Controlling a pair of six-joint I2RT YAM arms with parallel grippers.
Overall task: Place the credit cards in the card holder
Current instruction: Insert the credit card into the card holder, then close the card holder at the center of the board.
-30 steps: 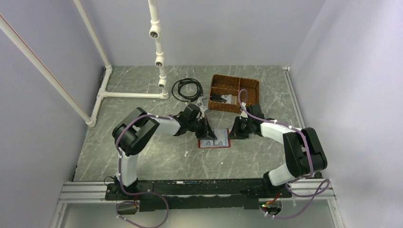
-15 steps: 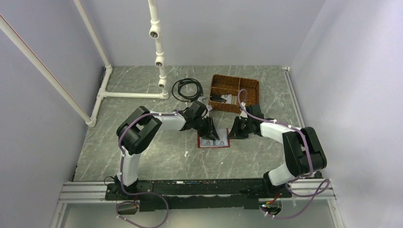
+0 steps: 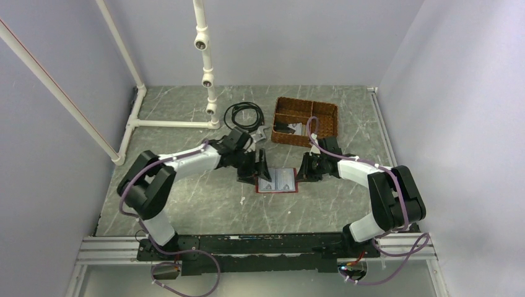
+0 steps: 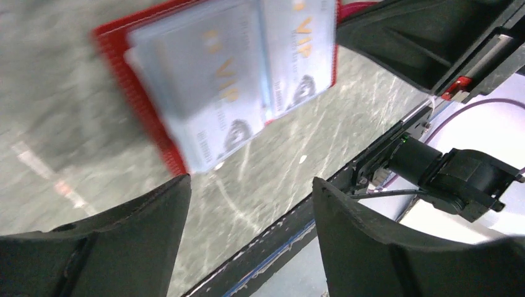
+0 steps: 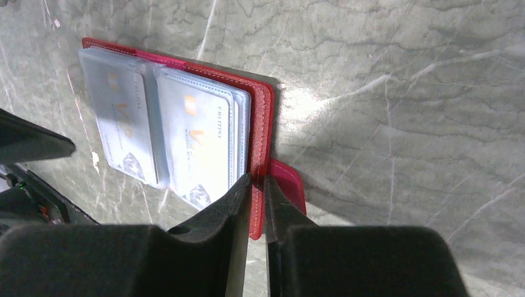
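Observation:
The card holder [image 3: 278, 180] lies open and flat on the marble table, red edge around clear sleeves. Pale blue-grey credit cards with gold lettering sit in its sleeves [image 5: 127, 117] [image 5: 201, 139]; in the left wrist view they [image 4: 229, 74] are blurred. My right gripper [image 5: 257, 179] is shut on the card holder's red right edge, beside the snap tab [image 5: 288, 182]. In the top view it [image 3: 306, 171] sits at the holder's right side. My left gripper [image 3: 256, 167] is open just left of the holder, nothing between its fingers [image 4: 124, 241].
A brown wicker divided basket [image 3: 327, 111] stands behind the holder with a few flat items inside. A coiled black cable [image 3: 242, 116] lies to its left. A white pipe frame [image 3: 170, 122] runs along the back left. The table's near rail [image 4: 297, 229] shows below the left fingers.
My left gripper has opened and drawn back to the left off the card holder, its elbow swinging outward. The right gripper has kept its hold on the holder's edge.

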